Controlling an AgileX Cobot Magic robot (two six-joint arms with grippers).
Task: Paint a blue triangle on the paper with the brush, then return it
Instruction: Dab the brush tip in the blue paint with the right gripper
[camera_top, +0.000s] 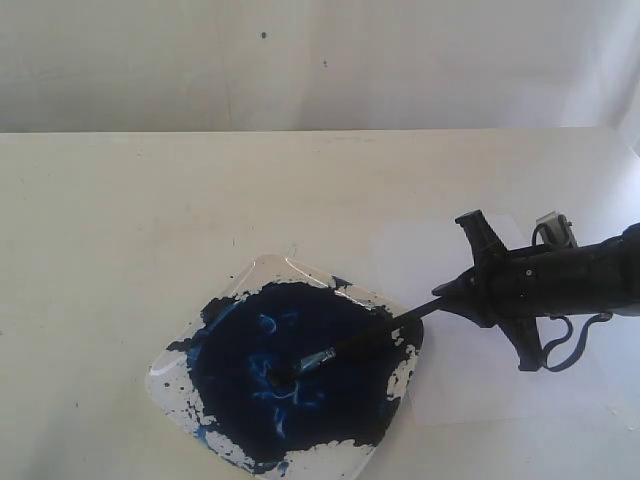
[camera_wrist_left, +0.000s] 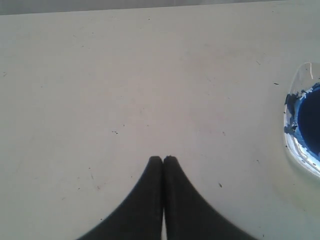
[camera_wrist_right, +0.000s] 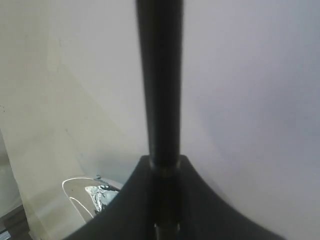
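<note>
The right gripper (camera_top: 455, 293) clamps the brush (camera_top: 372, 338) handle, bristles in the paint tray (camera_top: 160, 372) by the near edge of the counter (camera_top: 150, 200); the left gripper (camera_wrist_left: 162, 161) is pressed closed, empty.

The brush (camera_top: 352, 346) is long and thin, with a black handle and a silver ferrule. It slants low over the right corner of the tray (camera_top: 300, 268). Its bristles are sunk in the dark blue paint (camera_top: 240, 340) near the middle, and its handle rises rightward into the right gripper (camera_top: 447, 293), which is clamped on it. The paper (camera_top: 465, 375) is a white sheet, slightly brighter than the cream counter (camera_top: 150, 220). It lies flat just right of the tray, and its visible surface is plain white.
</note>
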